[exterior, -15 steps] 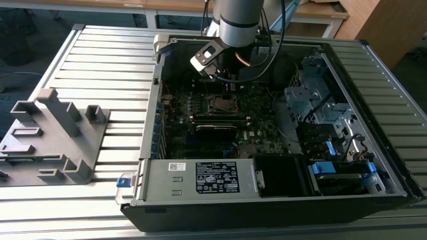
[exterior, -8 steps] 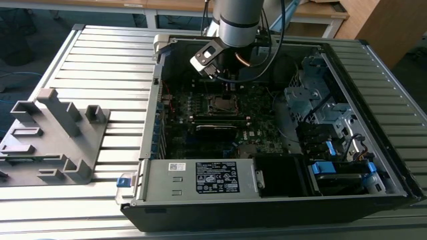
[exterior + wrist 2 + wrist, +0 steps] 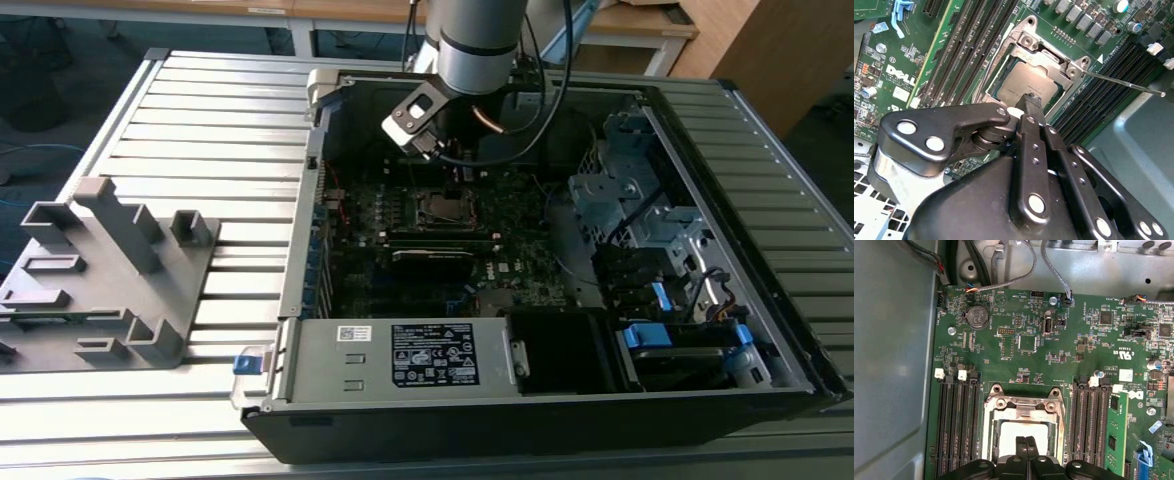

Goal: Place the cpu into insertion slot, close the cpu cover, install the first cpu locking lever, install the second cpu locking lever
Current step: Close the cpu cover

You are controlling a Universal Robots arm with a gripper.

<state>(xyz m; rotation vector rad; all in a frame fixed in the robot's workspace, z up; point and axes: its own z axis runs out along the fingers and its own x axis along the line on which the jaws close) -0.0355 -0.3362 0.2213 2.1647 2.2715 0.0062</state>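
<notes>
**Pressing down off-centre could tilt the chip**

Trouble would most likely come from the gripper (image 3: 1029, 101) pushing on one side of the chip (image 3: 1016, 82). That could rock the chip in the socket (image 3: 1026, 39) or scratch its face. The cover (image 3: 1046, 60) seems to lie flat around the chip, just beyond the fingertips. The thin locking lever (image 3: 1124, 83) juts out free to one side of the gripper and looks unlatched, so a sideways move could snag or bend it.

In both wrist views the gripper's fingers are pressed together and hold nothing. Their tip sits off-centre, toward one edge of the chip; whether it touches cannot be told.
</notes>
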